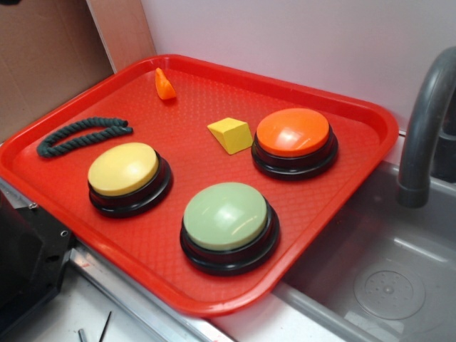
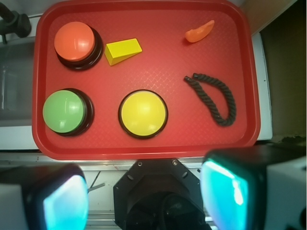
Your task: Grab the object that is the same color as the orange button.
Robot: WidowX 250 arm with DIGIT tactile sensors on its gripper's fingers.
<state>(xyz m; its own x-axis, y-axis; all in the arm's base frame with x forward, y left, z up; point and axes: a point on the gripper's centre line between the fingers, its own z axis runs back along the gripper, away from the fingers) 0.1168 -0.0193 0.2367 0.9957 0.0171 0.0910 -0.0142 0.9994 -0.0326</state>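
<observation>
— Your claw hangs high over the near edge of the red tray; its two pads stand wide apart with nothing between them; do you see that in the wrist view?

— You do; where does your target lie?

— You find the small orange piece close to the tray's far corner, well apart from the claw; it lies alone on bare tray, touching nothing; its pointed tip aims toward the far edge.

— And the orange button?

— You see it near the tray's right edge, with a yellow wedge block just beside it, toward the middle.

— What else sits on your tray?

— You have a yellow button and a pale green button toward the near edge; a dark rope curls by the left edge.
</observation>
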